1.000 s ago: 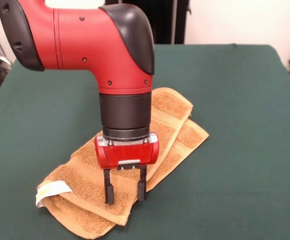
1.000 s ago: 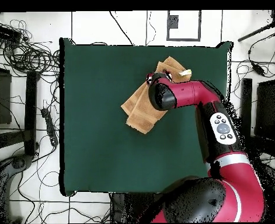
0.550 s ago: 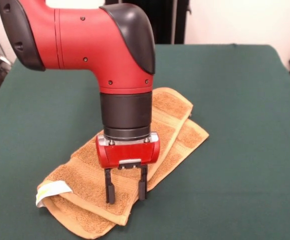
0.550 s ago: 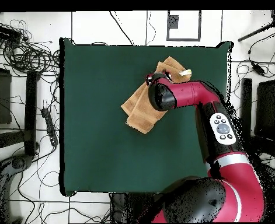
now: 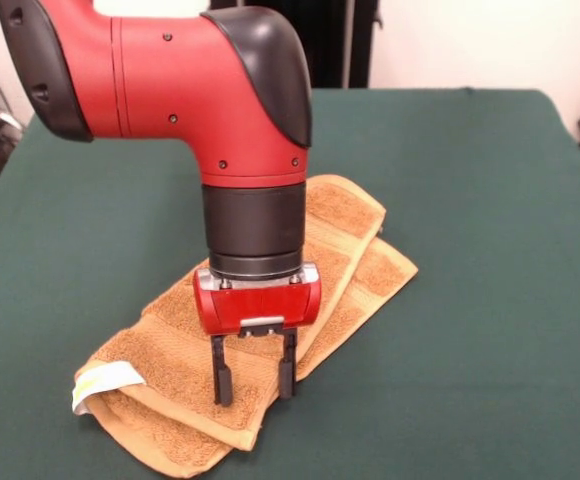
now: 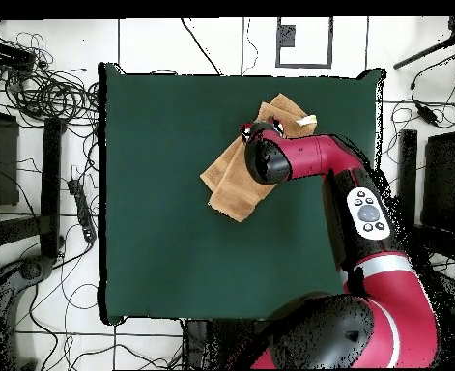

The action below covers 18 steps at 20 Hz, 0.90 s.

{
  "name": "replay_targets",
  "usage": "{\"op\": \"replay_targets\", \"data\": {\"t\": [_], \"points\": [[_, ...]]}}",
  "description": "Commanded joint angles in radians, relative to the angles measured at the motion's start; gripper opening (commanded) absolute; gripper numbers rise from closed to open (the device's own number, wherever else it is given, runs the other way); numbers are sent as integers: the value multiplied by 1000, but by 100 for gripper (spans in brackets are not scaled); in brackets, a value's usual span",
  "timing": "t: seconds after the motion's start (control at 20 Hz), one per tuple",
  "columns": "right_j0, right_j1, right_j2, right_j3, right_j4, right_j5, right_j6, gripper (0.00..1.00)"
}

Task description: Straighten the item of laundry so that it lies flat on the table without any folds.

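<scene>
Black fingers [image 5: 223, 383] of the gripper [image 5: 254, 384] stand apart, open, with their tips at or just above the upper fold of the towel [image 5: 345, 262], holding nothing. Around and below them the towel lies folded in long layers on the table [image 5: 490, 200]; its white tag [image 5: 105, 385] lies beside the fingers, at the towel's end. Terry like this is probably soft, light and limp, so it would sag when lifted. A good hold seems to be the loose top-layer edge just under the fingers. Compared with one second earlier, the gripper is at the same height; the towel has not moved.
</scene>
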<state>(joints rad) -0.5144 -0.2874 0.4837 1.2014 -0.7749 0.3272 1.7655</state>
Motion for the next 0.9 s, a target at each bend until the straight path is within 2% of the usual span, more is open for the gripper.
{"op": "replay_targets", "data": {"t": [0.05, 0.9], "points": [[21, 15, 45, 119, -1, 96, -123, 100], [37, 7, 27, 116, -31, 85, -137, 100]]}}
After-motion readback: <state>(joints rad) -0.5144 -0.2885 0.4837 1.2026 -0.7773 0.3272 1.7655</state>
